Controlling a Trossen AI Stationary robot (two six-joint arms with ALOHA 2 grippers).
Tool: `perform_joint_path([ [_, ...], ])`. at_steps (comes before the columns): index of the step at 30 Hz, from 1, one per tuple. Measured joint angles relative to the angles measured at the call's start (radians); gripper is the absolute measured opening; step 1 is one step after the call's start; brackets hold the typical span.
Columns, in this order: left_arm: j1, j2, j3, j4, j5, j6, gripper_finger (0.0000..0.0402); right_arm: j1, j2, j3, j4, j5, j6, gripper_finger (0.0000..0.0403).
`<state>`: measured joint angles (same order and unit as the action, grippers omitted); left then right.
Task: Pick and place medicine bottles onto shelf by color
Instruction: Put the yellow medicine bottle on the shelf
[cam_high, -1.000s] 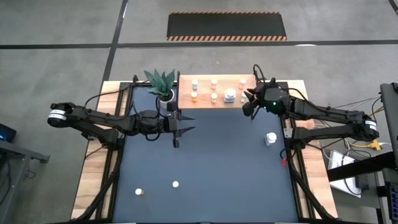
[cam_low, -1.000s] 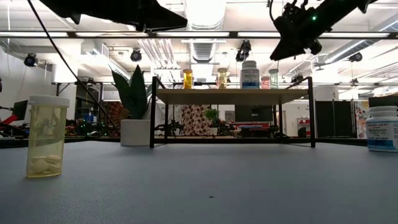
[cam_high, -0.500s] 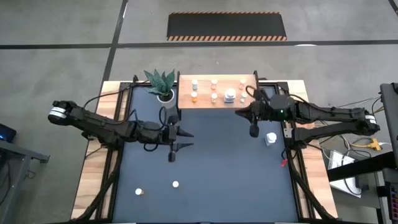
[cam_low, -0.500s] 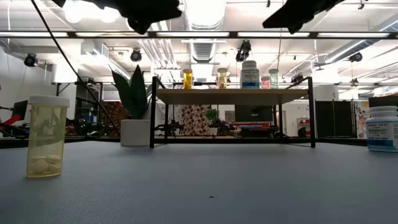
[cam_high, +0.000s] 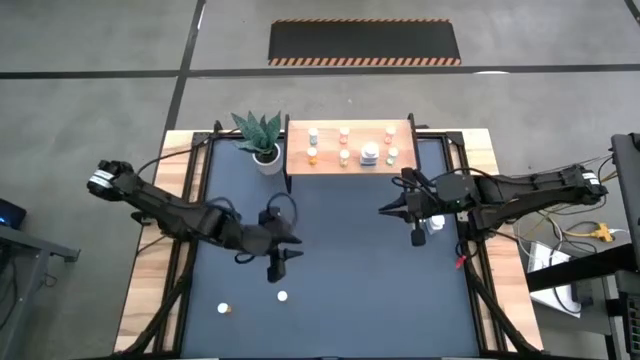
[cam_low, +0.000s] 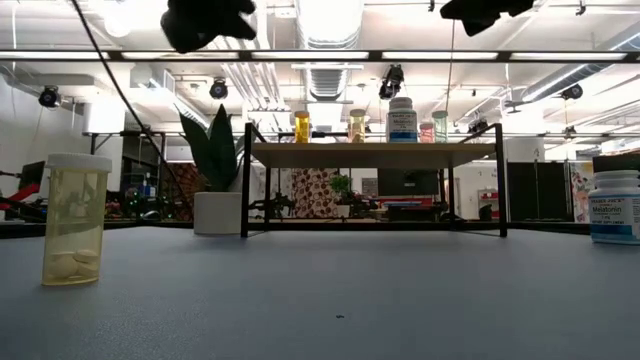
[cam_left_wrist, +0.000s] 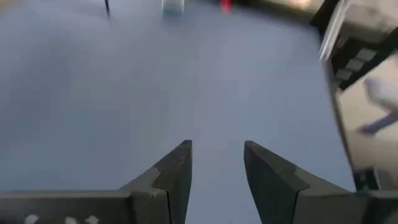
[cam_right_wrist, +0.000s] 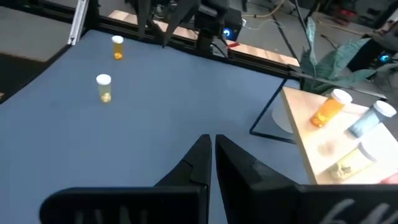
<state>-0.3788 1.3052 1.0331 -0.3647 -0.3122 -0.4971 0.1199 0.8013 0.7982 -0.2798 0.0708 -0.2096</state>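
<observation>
The light-wood shelf (cam_high: 400, 132) stands at the table's far edge on black legs (cam_low: 246, 180), with several medicine bottles (cam_high: 369, 153) upright on it. Two small bottles (cam_high: 282, 296) (cam_high: 224, 309) stand on the blue tabletop near its near left corner. A white bottle (cam_high: 435, 222) stands near the right edge. My left gripper (cam_left_wrist: 217, 155) hovers open over the table left of centre (cam_high: 295, 242), with nothing between its fingers. My right gripper (cam_right_wrist: 211, 146) is shut and empty, in the air right of centre (cam_high: 386, 211), beside the white bottle.
A plant in a white pot (cam_high: 264, 152) stands left of the shelf. A small red thing (cam_high: 457, 262) lies by the right edge. The yellowish bottle (cam_low: 74, 220) stands close to the low camera. Bare blue tabletop (cam_high: 350, 290) lies between the arms.
My left gripper has swung from beside the plant pot toward the table's near edge and has rolled. My right gripper has drawn back from the shelf's right end toward the near edge, turning as it went. No bottle has moved.
</observation>
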Motion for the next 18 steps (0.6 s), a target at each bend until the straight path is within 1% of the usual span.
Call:
perform_joint_path([
  [3, -0.047, 0.091, 0.105, -0.168, 0.003, -0.091, 0.0128, 0.014, 0.0, -0.001, 0.0, 0.0, -0.012, 0.0013],
  [7, -0.099, 0.208, 0.247, -0.413, 0.066, -0.185, 0.0128, 0.018, 0.0, -0.003, -0.001, 0.0, -0.024, 0.0013],
  [9, -0.118, 0.257, 0.301, -0.501, 0.081, -0.205, 0.0128, 0.018, 0.0, -0.003, -0.001, 0.0, -0.028, 0.0013],
  [11, -0.138, 0.295, 0.338, -0.53, 0.098, -0.206, 0.0131, 0.018, 0.0, -0.003, -0.001, 0.0, -0.03, 0.0013],
  [13, -0.155, 0.325, 0.355, -0.531, 0.124, -0.205, 0.0142, 0.018, 0.0, -0.004, -0.001, 0.0, -0.029, 0.0013],
  [15, -0.171, 0.35, 0.358, -0.534, 0.165, -0.199, 0.0159, 0.018, 0.0, -0.005, 0.0, 0.0, -0.027, 0.0013],
  [18, -0.19, 0.375, 0.347, -0.538, 0.176, -0.197, 0.0189, 0.018, 0.0, -0.012, -0.001, 0.0, -0.025, 0.0013],
])
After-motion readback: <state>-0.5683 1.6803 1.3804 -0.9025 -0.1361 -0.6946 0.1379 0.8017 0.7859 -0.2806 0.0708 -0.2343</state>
